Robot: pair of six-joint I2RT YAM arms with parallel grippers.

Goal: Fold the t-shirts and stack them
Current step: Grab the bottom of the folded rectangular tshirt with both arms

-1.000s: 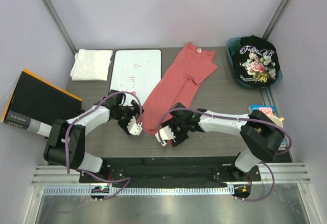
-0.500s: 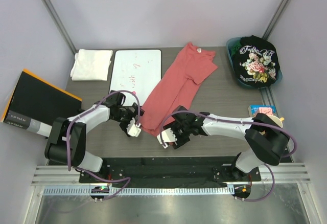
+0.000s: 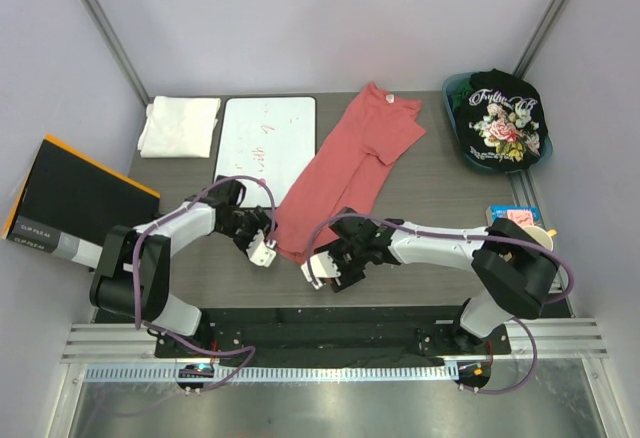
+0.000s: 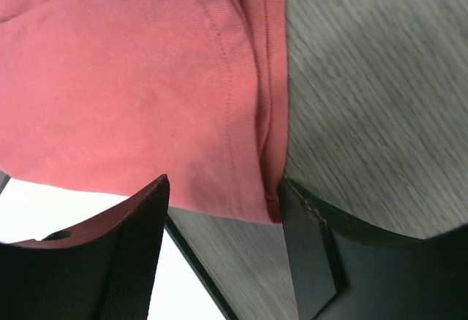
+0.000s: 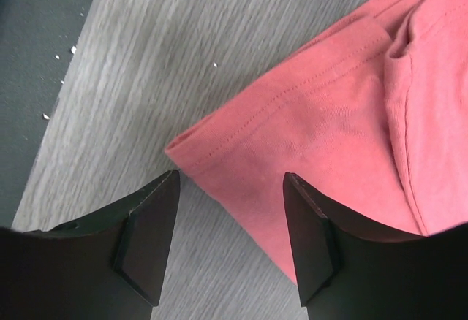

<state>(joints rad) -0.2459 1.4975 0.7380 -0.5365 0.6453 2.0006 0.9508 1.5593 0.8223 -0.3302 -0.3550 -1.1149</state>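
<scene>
The salmon-red t-shirt (image 3: 345, 163) lies flat and diagonal on the table, collar far, hem near. My left gripper (image 3: 264, 250) is open at the hem's left corner; in the left wrist view (image 4: 223, 207) the hem corner of the shirt (image 4: 131, 79) lies between the jaws. My right gripper (image 3: 318, 268) is open at the hem's right corner; the shirt (image 5: 314, 115) lies between its jaws in the right wrist view (image 5: 228, 188). The white folded t-shirt (image 3: 180, 126) lies at the far left. The black floral t-shirt (image 3: 502, 118) sits in a teal basket (image 3: 455, 93).
A whiteboard (image 3: 265, 143) with red marks lies left of the salmon shirt, its edge (image 4: 44, 210) under my left gripper. A black folder with an orange edge (image 3: 70, 203) overhangs the table's left side. A blue box and a cup (image 3: 522, 223) stand at the right edge.
My right gripper has shifted slightly toward the near side of the table. My left gripper has barely moved. The shirt lies as before.
</scene>
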